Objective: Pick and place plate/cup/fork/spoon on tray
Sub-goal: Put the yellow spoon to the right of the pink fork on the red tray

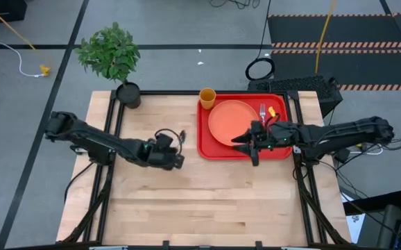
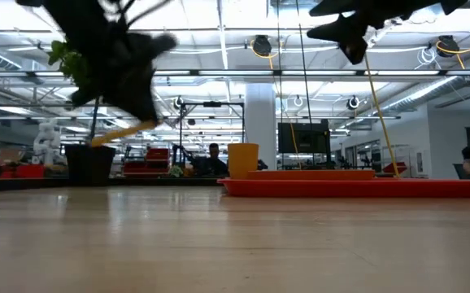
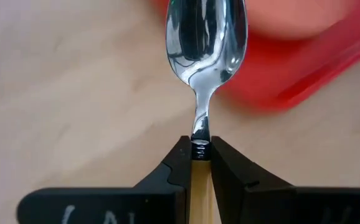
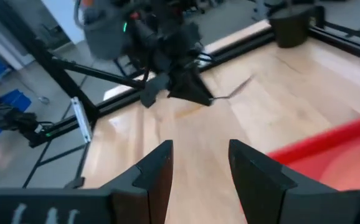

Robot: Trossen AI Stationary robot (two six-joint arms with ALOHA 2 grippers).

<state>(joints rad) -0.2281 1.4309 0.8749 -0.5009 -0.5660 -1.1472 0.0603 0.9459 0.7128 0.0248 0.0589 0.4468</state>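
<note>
Carrying the spoon (image 3: 205,43) clamped by its yellow handle, the left gripper (image 1: 175,159) hangs above mid-worktop, just short of the tray (image 1: 205,146) at the far right. The plate (image 1: 232,122), cup (image 1: 207,97) and fork (image 1: 263,111) already sit on the tray; only the spoon remains. The right gripper (image 1: 243,146) hovers over the tray's near edge, jaws apart and empty.

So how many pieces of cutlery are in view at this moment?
2. The spoon is clamped by its handle in the left gripper, above the bare wood left of the tray. The fork lies on the tray, right of the plate.
</note>
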